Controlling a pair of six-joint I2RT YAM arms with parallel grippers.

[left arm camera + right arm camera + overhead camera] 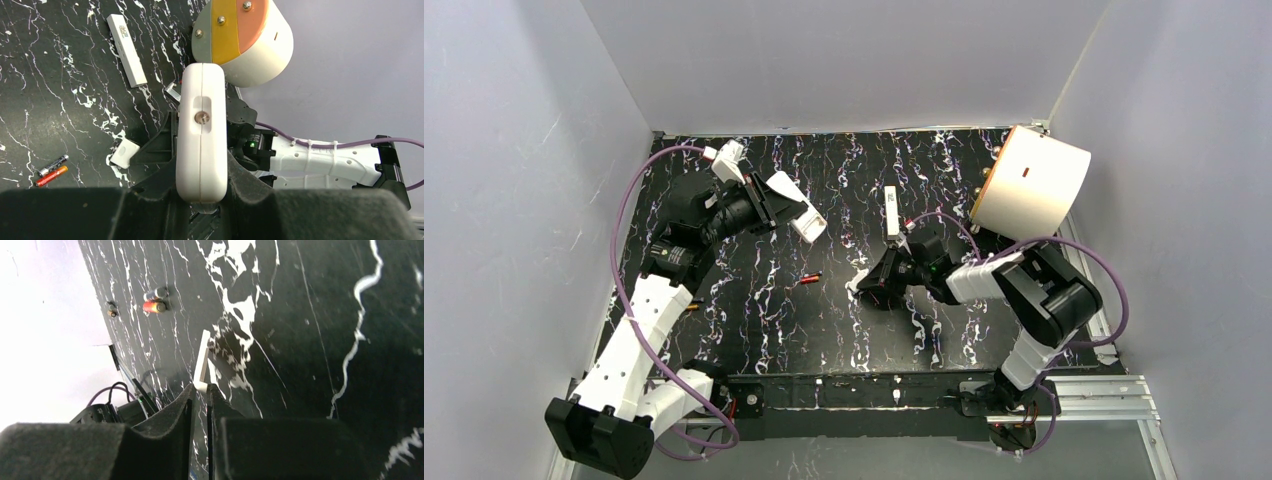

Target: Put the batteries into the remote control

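Observation:
My left gripper (776,203) is shut on a white remote control (201,135) and holds it above the table left of centre; the remote also shows in the top view (804,214). Two batteries (810,279), one orange-red and one black, lie side by side mid-table, and show in the left wrist view (52,170) and the right wrist view (155,300). My right gripper (860,287) is low on the table to their right, shut on the edge of a small thin white piece (202,360), which the left wrist view (124,153) also shows.
A slim white box (891,210) lies behind my right gripper. A large white cylinder with an orange and yellow end (1034,180) stands at the back right. A small dark object (112,310) lies near the table's left edge. Grey walls close in three sides.

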